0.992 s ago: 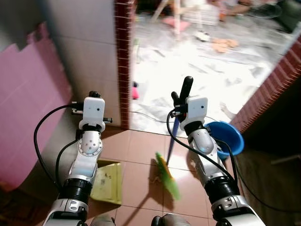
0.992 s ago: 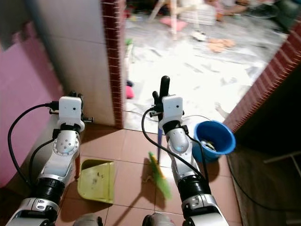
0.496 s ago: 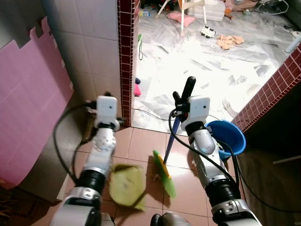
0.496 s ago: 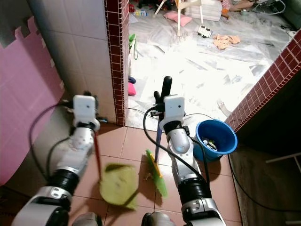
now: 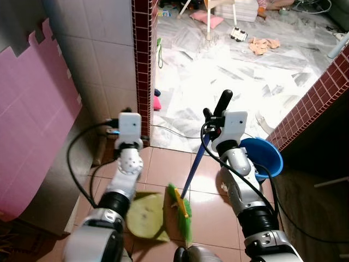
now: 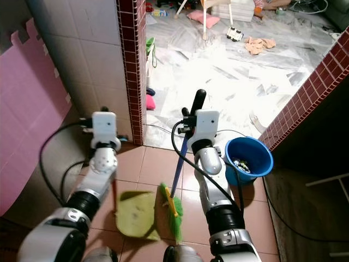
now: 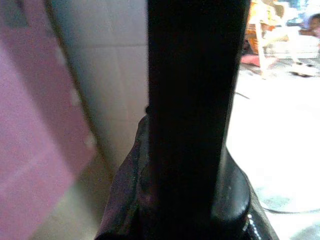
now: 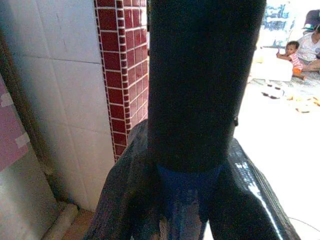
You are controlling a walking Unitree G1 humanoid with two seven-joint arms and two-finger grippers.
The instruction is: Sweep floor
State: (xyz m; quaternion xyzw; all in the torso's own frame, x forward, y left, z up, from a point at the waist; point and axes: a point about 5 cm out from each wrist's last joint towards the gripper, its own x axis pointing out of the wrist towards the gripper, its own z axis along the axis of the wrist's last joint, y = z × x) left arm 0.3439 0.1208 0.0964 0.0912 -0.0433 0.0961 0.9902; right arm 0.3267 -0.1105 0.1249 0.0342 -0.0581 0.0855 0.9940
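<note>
Green-bristled broom [image 6: 171, 210], blue handle; yellow-green dustpan [image 6: 135, 214]; blue bucket [image 6: 249, 158]; terracotta floor tiles [image 6: 154, 166]; pink wall panel [image 6: 30, 114]

Two silver arms rose from the lower edge of the head views, each built of rounded, jointed metal segments. A black ribbed collar ringed each forearm near the lower part of the frame. Each wrist carried a white, boxy camera housing with rounded corners. Thick black cables looped out from the housings and ran back down beside the arms. The broom handle's long black grip end stood above the right housing, held in the right gripper [image 5: 217, 106]; the left gripper [image 5: 126, 111] appeared as a small dark tip over its housing.
</note>
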